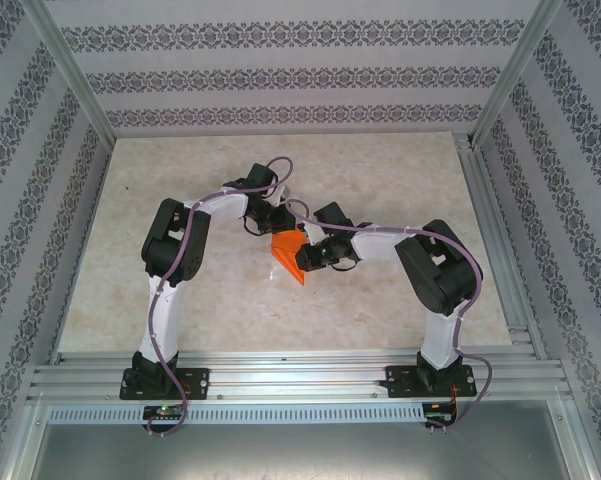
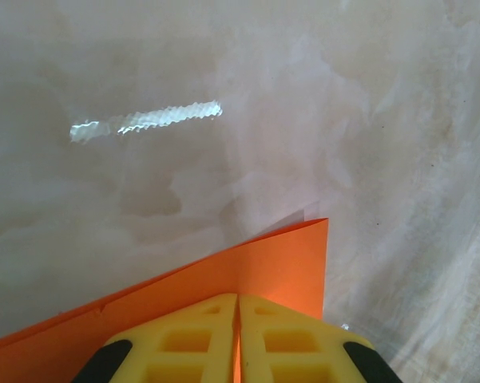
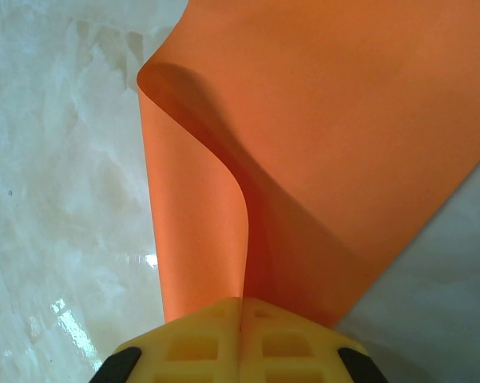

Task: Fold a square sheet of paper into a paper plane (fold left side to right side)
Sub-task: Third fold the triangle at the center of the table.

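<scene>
Left gripper point(image 2: 238, 313) and right gripper point(image 3: 241, 311) both pinch the square sheet of paper point(image 1: 289, 252), bowing it above the table point(image 1: 380, 170), likely to bring the sides together.

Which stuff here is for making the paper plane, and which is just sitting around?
For the job: orange paper; left tool and right tool, both shut on it.
Just there: pale table; patterned walls.

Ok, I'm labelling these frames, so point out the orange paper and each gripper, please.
orange paper point(image 3: 343, 120), right wrist view, on its broad smooth face.
left gripper point(image 2: 238, 300), left wrist view, between its yellow fingertips.
right gripper point(image 3: 241, 303), right wrist view, between its yellow fingertips.
</scene>
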Motion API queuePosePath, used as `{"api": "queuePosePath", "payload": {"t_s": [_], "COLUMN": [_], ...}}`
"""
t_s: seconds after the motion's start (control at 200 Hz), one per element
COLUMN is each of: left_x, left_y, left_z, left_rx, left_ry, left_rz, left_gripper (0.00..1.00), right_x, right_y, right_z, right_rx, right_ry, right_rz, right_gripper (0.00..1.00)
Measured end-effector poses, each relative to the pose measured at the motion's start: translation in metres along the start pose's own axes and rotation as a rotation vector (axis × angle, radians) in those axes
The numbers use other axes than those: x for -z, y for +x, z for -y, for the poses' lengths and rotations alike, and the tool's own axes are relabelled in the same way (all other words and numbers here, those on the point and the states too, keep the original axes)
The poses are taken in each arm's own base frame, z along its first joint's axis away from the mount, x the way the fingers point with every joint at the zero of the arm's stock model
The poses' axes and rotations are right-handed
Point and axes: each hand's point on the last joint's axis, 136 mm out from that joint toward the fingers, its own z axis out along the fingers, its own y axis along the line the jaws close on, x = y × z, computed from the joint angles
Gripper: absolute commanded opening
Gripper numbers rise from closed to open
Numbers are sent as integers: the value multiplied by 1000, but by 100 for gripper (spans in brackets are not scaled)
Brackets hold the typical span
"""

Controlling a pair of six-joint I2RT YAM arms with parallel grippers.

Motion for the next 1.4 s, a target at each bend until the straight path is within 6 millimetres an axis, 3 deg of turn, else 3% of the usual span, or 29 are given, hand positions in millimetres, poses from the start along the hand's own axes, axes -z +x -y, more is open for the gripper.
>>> {"api": "queuePosePath", "payload": {"t_s": [1.399], "left_x": [0], "left_y": [0], "left_z": [-1], "left_rx": [1], "left_ry": [-6], "left_rz": [1], "left_gripper": [11], "right_x": [2], "right_y": [2], "right_z": [1], "right_rx": [-3], "right_ry": [9], "right_rz": [-3], "right_gripper": [0]}}
